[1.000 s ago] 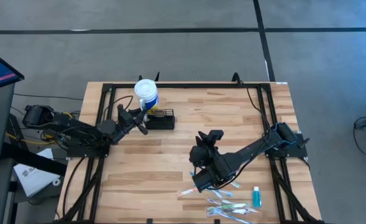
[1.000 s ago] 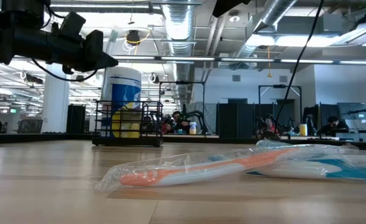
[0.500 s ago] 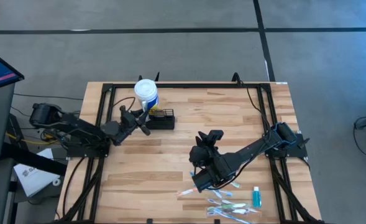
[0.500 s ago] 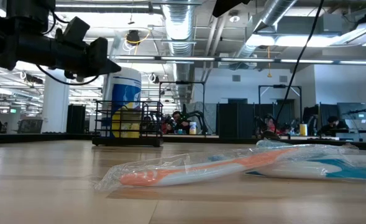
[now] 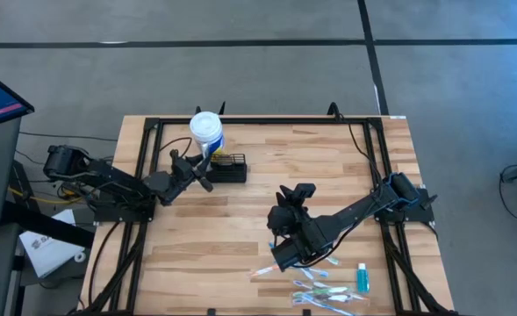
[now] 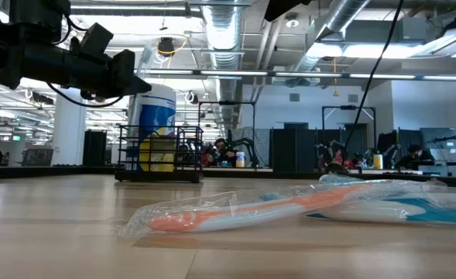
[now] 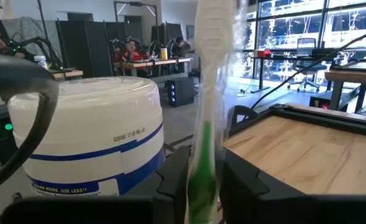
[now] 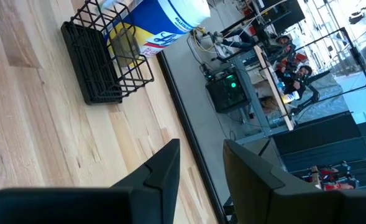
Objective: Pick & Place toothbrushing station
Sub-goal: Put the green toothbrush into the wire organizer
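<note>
The toothbrushing station, a black wire caddy, rests on the table at the far left. It stands next to a white blue-labelled tub. My left gripper hovers level beside the tub and the caddy's left end. It is shut on a toothbrush in a clear wrapper. My right gripper hangs open above the table's middle, pointing toward the table's far edge, with nothing between its fingers. My left gripper pinches the wrapped toothbrush by its green handle part between its two fingers. The fingers come level from the table's left and lie across the brush. The brush stands upright, its white part rising above the fingers. Its lower end is out of frame.
Several wrapped toothbrushes and a teal tube lie at the table's near right. One orange brush in its wrapper lies close to the low camera. A black frame runs along the table's far edge.
My left arm's rear links have shifted a little toward the table. Its gripper has stayed beside the tub and the caddy.
</note>
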Available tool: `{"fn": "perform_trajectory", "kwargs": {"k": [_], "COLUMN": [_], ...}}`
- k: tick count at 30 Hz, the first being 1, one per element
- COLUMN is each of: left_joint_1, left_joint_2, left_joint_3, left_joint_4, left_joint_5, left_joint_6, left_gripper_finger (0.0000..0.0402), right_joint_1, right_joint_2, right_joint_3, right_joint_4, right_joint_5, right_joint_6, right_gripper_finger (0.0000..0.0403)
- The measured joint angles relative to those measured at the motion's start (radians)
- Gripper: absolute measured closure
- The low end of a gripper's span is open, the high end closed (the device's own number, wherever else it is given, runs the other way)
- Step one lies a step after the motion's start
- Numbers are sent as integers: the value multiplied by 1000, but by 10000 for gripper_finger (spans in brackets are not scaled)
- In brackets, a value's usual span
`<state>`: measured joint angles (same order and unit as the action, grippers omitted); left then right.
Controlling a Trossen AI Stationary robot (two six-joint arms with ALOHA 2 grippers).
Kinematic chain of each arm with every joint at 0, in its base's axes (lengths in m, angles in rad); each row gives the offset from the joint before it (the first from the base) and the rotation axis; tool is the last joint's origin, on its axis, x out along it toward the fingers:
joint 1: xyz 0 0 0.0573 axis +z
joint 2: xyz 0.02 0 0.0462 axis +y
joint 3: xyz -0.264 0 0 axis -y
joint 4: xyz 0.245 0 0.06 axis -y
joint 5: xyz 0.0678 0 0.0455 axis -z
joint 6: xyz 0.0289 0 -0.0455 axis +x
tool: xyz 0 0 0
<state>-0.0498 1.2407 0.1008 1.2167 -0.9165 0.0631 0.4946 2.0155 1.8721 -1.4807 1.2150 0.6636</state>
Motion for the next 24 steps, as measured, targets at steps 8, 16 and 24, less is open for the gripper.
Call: {"fn": "perform_trajectory", "kwargs": {"k": [8,16,24], "left_joint_1": [0,0,0], "left_joint_2": [3,4,4], "left_joint_3": [-5,-24,-24], "left_joint_4": [-4,-4,-2], "left_joint_5": [3,2,0], "left_joint_6": [-1,-42,-42], "left_gripper_finger": [322,321,321], "right_joint_1": [0,0,0], "right_joint_2": [0,0,0], "right_joint_3": [0,0,0], "right_joint_4": [0,1,2], "right_joint_5": [-2,-2,-2], "right_joint_6": [0,0,0], "right_gripper_finger": [290,290,290]}}
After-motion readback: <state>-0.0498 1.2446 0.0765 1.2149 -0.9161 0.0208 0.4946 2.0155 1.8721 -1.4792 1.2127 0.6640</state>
